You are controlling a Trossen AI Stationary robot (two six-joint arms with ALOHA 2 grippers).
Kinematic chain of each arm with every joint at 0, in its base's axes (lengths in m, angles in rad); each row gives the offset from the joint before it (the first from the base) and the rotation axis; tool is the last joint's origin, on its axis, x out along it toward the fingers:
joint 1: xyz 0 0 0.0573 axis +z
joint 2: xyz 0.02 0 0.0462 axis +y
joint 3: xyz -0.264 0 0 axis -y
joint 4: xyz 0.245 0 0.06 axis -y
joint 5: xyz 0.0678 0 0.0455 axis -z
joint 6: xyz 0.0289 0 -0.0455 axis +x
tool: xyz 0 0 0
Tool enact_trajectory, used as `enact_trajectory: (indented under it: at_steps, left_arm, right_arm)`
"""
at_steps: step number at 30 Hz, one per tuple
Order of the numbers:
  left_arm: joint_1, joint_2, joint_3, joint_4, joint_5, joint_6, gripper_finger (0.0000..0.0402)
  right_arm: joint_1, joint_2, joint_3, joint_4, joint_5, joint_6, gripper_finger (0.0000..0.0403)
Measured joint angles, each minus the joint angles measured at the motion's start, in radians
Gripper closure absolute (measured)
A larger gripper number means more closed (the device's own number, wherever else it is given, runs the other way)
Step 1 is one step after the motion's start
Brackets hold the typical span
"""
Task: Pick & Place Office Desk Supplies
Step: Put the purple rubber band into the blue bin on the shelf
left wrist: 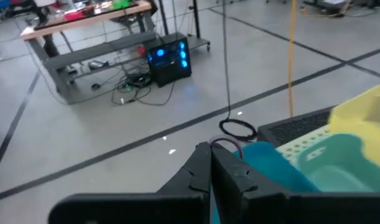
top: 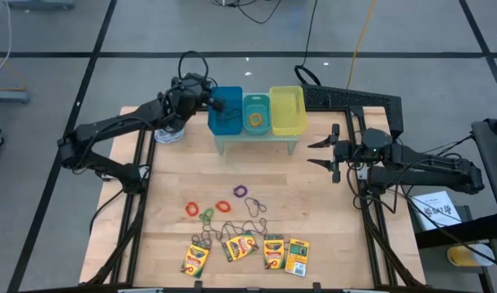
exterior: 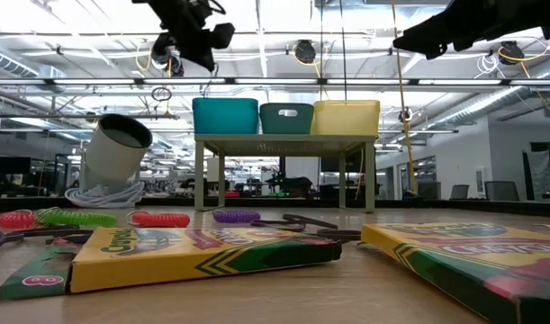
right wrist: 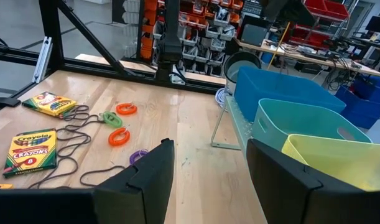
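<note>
High: left gripper [top: 217, 103] over the blue bin [top: 225, 119], fingers clenched; a thin dark loop seems pinched at the tips, hard to confirm. Right gripper [top: 323, 154] released, jaws wide, hovering over the table's right side, just beside the yellow bin [top: 286, 110]. Teal bin [top: 256, 114] between the two holds an orange band [top: 255, 120]. Mid-table: red band [top: 192, 209], green band [top: 207, 215], another orange band [top: 224, 207], purple band [top: 241, 191], wire loops [top: 255, 205]. Four crayon boxes [top: 194, 260] in a row at the near edge. White roll [top: 170, 132] at the left, beside the bins.

Low: bins sit on a small stand [exterior: 286, 142]. Roll tilted at left. Bands lie in a line behind the nearest crayon box. Left gripper up high over the blue bin.

Left wrist: fingers [left wrist: 230, 171] pressed together above the blue bin's rim, a thin dark loop [left wrist: 230, 144] showing at the tips.

Right wrist: fingers [right wrist: 157, 165] wide apart, nothing between them; table, bands, two crayon boxes beyond.
</note>
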Motion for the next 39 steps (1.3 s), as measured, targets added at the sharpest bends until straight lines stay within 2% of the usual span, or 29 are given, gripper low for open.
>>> enact_trajectory:
  at_steps: [12,27,34,39]
  left_arm:
    - [0.010,0.000,-0.005,0.001,0.001,-0.025,0.0394]
    - [0.010,0.000,-0.005,0.001,0.000,-0.025,0.0311]
    - [0.010,0.000,-0.005,0.000,0.002,-0.072,0.0280]
    - [0.010,0.000,-0.005,-0.001,0.085,-0.138,0.0253]
  right_arm:
    - [0.000,0.000,0.000,0.000,0.000,0.000,0.0209]
    - [0.000,0.003,0.000,0.000,0.000,-0.003,0.0209]
    - [0.000,0.009,0.000,0.001,0.000,-0.004,0.0209]
    - [0.000,0.015,0.000,0.001,0.001,-0.005,0.0209]
